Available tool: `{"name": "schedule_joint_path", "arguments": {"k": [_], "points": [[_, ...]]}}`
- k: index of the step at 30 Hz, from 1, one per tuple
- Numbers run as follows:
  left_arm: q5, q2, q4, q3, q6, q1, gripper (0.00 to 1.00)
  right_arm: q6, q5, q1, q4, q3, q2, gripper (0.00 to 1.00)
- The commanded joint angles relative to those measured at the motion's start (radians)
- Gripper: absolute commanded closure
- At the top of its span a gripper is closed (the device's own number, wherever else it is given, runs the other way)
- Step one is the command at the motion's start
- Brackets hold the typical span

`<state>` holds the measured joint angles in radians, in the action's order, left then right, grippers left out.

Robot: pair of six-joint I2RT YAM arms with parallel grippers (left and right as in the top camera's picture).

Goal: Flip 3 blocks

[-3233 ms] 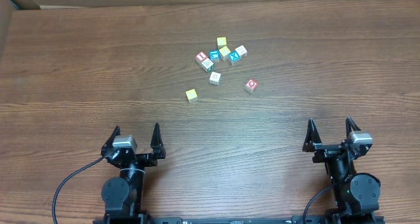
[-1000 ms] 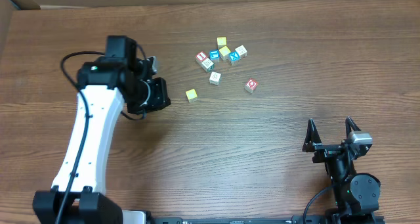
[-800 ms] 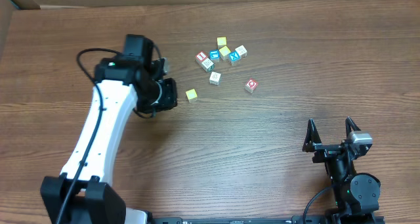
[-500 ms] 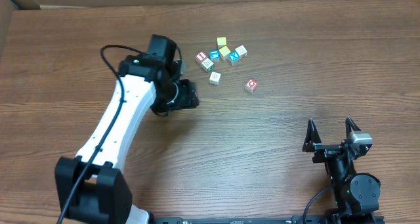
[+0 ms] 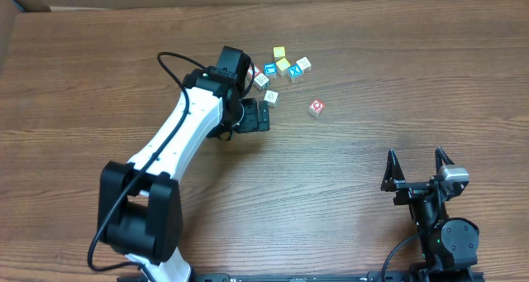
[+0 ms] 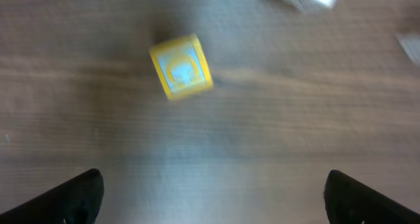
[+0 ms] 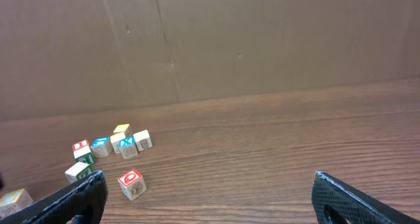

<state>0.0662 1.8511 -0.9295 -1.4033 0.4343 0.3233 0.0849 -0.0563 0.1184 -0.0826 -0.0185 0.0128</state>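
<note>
A yellow block [image 6: 181,66] with a pale top face lies on the table in the left wrist view, ahead of my open left gripper [image 6: 212,207], which hovers above it holding nothing. From overhead the left gripper [image 5: 250,117] covers this block. A pale block [image 5: 271,97] sits just right of that gripper. The red "O" block [image 5: 316,108] lies alone further right and shows in the right wrist view as the red "O" block [image 7: 131,183]. My right gripper [image 5: 417,173] rests open and empty near the front edge, far from the blocks.
A cluster of other blocks [image 5: 281,67], with a blue "X" cube [image 5: 295,74] and plain yellow cubes, lies behind the pale block. A cardboard wall [image 7: 210,46] stands along the table's far edge. Bare wood [image 5: 372,141] separates the right gripper from the blocks.
The left arm has swung right across the table and now stands over the yellow block. Its jaws have stayed wide open. The right arm and the blocks have not moved.
</note>
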Motion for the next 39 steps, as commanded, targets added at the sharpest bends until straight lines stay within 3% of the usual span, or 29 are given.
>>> {"name": "schedule_joint_path", "arguments": {"k": [1, 8, 19, 22, 25, 27, 30, 33, 34, 39], "points": [[-0.077, 0.058, 0.047, -0.018, 0.045, 0.002, 0.07, -0.003, -0.001, -0.003, 0.005, 0.011, -0.01, 0.0], [-0.101, 0.143, 0.125, -0.018, 0.045, 0.002, 0.47, -0.003, -0.001, -0.003, 0.005, 0.011, -0.01, 0.0], [-0.126, 0.175, 0.181, -0.019, 0.033, -0.001, 0.64, -0.003, -0.001, -0.003, 0.005, 0.011, -0.01, 0.0], [-0.131, 0.175, 0.183, -0.02, 0.033, -0.004, 0.64, -0.003, -0.001, -0.003, 0.005, 0.011, -0.01, 0.0], [-0.13, 0.175, 0.192, -0.02, 0.032, -0.005, 0.42, -0.003, -0.001, -0.003, 0.005, 0.011, -0.01, 0.0], [-0.129, 0.175, 0.198, -0.02, 0.033, -0.005, 0.43, -0.003, -0.001, -0.003, 0.005, 0.011, -0.01, 0.0], [-0.129, 0.175, 0.204, -0.02, 0.033, -0.005, 0.73, -0.003, -0.001, -0.003, 0.005, 0.011, -0.01, 0.0], [-0.128, 0.175, 0.201, -0.02, 0.021, -0.005, 0.85, -0.003, -0.001, -0.003, 0.005, 0.011, -0.01, 0.0], [-0.124, 0.172, 0.195, -0.021, 0.001, -0.005, 0.95, -0.003, -0.001, -0.003, 0.005, 0.011, -0.01, 0.0], [-0.126, 0.111, 0.163, -0.026, -0.012, -0.005, 0.96, -0.003, -0.001, -0.003, 0.005, 0.011, -0.01, 0.0]]}}
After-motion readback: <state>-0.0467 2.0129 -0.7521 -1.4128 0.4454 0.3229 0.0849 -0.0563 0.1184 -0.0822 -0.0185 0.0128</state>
